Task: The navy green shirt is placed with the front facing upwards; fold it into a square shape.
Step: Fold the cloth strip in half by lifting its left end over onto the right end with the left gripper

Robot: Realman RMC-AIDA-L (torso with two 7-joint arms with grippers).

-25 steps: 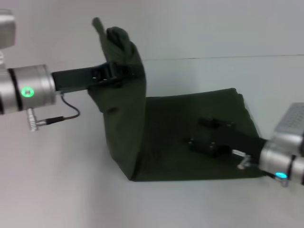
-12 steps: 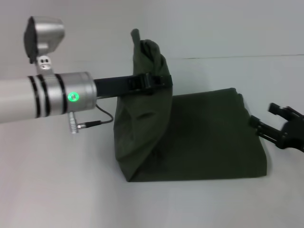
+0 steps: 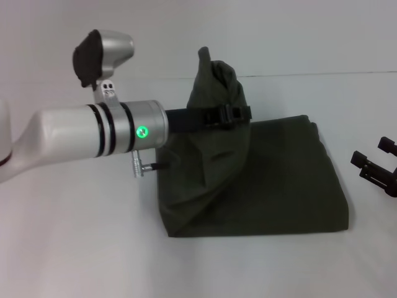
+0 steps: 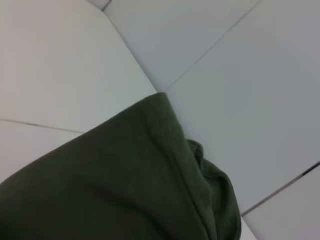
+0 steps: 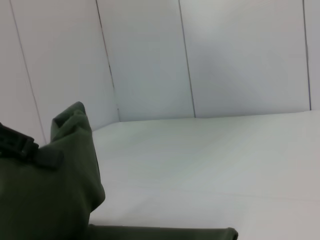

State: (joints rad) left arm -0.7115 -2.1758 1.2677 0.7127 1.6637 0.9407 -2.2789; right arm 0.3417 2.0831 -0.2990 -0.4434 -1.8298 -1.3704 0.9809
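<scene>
The left gripper [image 3: 239, 115], clamped on the lifted left edge of the navy green shirt [image 3: 273, 180], is mid-fold and probably needs to lay it rightward over the flat half, while the right gripper [image 3: 375, 164] waits spread wide beside the shirt.

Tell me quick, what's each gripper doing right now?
Left gripper: closed on the navy green shirt, lowering its left edge rightward.
Right gripper: open, empty, right of the shirt.

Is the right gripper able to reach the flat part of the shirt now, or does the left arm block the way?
Probably yes. The right gripper sits open just beside the navy green shirt, whose flat right part lies uncovered. The left gripper holds the lifted fold farther left, so it should not block.
</scene>
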